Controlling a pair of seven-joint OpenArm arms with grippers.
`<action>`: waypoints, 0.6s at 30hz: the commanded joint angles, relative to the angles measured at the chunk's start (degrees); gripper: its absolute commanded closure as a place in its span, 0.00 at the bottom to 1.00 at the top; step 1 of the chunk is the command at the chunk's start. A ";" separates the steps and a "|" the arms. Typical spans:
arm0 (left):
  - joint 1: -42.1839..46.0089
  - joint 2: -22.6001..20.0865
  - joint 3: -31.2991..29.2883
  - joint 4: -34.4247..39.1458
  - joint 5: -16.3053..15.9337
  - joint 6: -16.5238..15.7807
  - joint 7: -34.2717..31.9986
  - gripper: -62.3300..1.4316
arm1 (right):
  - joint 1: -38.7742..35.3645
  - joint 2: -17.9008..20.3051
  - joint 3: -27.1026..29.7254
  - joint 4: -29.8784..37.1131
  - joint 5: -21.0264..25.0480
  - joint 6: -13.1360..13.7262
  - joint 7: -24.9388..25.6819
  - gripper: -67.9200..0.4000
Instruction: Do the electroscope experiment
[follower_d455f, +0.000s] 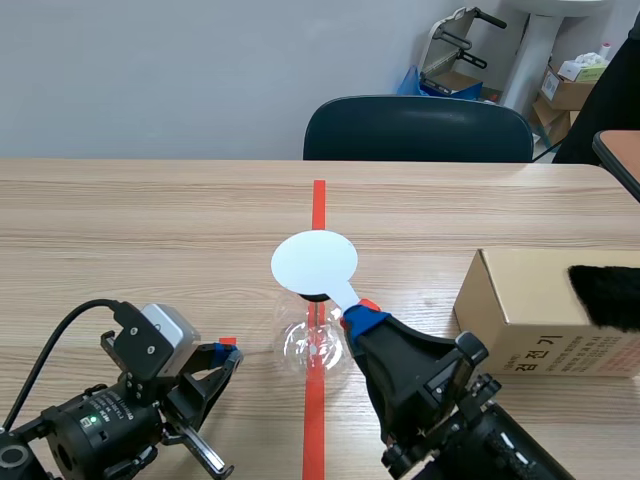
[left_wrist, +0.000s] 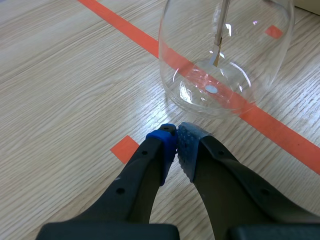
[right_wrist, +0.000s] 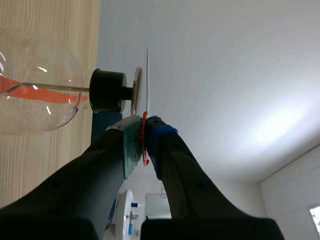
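Observation:
The electroscope is a clear glass flask (follower_d455f: 315, 345) with a black stopper (follower_d455f: 312, 296), standing on the orange-red tape line at the table's middle. A white round paddle (follower_d455f: 314, 262) lies flat just over its top, and my right gripper (follower_d455f: 358, 318) is shut on the paddle's handle. The right wrist view shows the paddle's thin edge (right_wrist: 147, 80) right beside the electroscope's metal disc (right_wrist: 136, 92); whether they touch is unclear. My left gripper (follower_d455f: 228, 355) rests low to the flask's left, shut on nothing, with its pads (left_wrist: 189, 142) just short of the flask (left_wrist: 225, 55). A metal rod (left_wrist: 218, 40) hangs inside.
A cardboard box (follower_d455f: 540, 310) stands at the right with a black furry piece (follower_d455f: 610, 295) on its right end. A dark chair (follower_d455f: 418, 130) is behind the table's far edge. A small orange-red tape square marks the wood by the left gripper.

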 joint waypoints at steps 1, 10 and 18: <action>0.13 0.13 -0.37 0.87 -0.17 -0.15 -0.57 0.89 | 0.68 0.46 0.17 0.11 -0.09 -3.50 -1.01 0.98; 0.13 0.13 -0.37 0.87 -0.15 -0.15 -0.55 0.89 | 0.68 0.46 0.17 0.11 -0.09 -3.50 -14.95 0.98; 0.13 0.13 -0.37 0.87 -0.15 -0.15 1.42 0.89 | 0.68 0.48 0.17 0.11 -0.09 -3.50 -28.68 0.98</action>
